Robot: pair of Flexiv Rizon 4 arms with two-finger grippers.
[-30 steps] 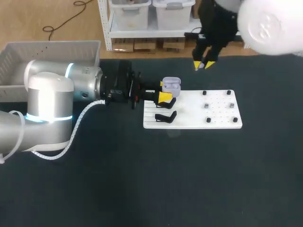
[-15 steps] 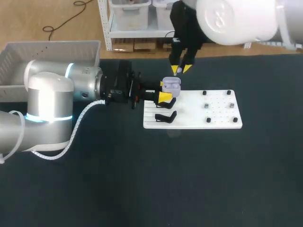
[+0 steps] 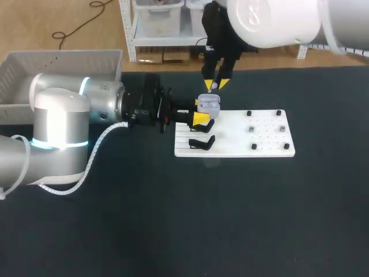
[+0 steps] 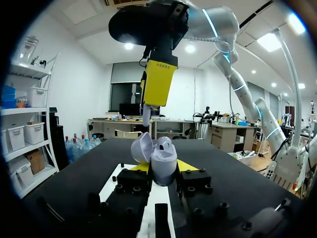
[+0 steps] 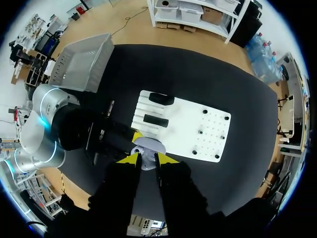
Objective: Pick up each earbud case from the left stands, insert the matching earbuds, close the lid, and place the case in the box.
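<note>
The lilac earbud case point(image 3: 209, 104), lid open, stands at the left end of the white board point(image 3: 265, 144), clamped between the yellow tips of the left end effector point(image 3: 199, 111). Just above the case, the right end effector point(image 3: 215, 85) is pinched narrowly on a small pale earbud point(image 4: 146, 116), over the dark counter point(image 3: 173, 219).

Silver-white left arm point(image 3: 60, 112), cyan light ring point(image 3: 85, 85), ribbed white cable point(image 3: 98, 147), black yellow-tipped end effector point(image 3: 199, 111)

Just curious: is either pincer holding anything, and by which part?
Left pincer grips the open earbud case by its lower body's sides; right pincer seems to pinch an earbud between its tips.
</note>
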